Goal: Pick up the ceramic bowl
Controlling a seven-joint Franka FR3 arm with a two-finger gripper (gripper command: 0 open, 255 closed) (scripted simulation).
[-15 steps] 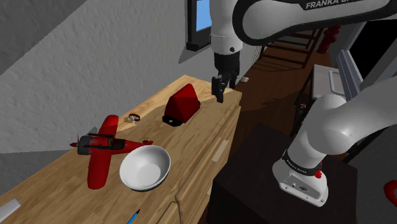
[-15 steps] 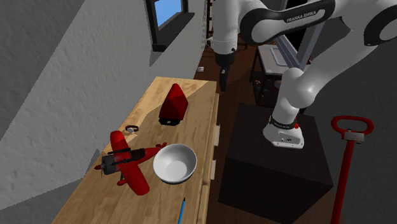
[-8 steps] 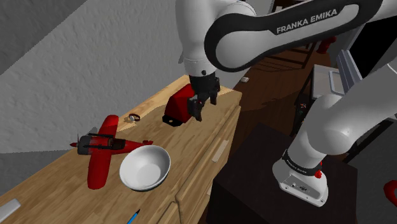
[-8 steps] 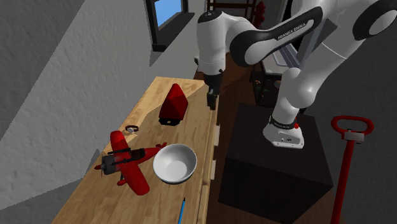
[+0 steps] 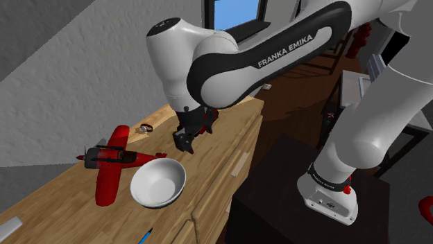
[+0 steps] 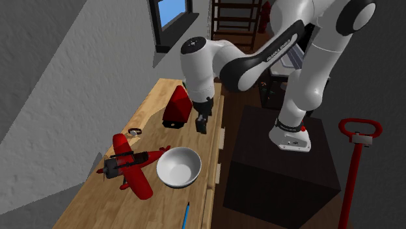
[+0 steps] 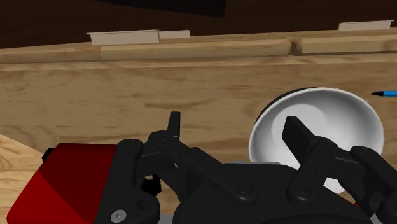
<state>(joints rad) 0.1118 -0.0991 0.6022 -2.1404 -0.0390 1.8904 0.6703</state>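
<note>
A white bowl (image 5: 158, 183) (image 6: 179, 166) stands upright on the wooden top (image 5: 223, 136) near its front edge, beside a red toy plane (image 5: 109, 163). My black gripper (image 5: 186, 143) (image 6: 200, 125) hangs open over the wood between a red wedge-shaped object (image 6: 177, 106) and the bowl, touching neither. In the wrist view the fingers (image 7: 173, 124) stand wide apart with nothing between them. The bowl (image 7: 343, 121) lies just beyond the far finger, and the red wedge (image 7: 70, 181) sits close by the other side of the hand.
A small ring-like item (image 5: 146, 127) lies behind the plane near the wall. A blue pen (image 6: 186, 215) rests at the front edge past the bowl. My stand (image 6: 280, 169) sits beside the cabinet, with a red hand truck (image 6: 354, 140) beyond it.
The arm has swung down from the far end of the top, past the red wedge, toward the bowl. The fingers stayed open. Nothing on the top moved.
</note>
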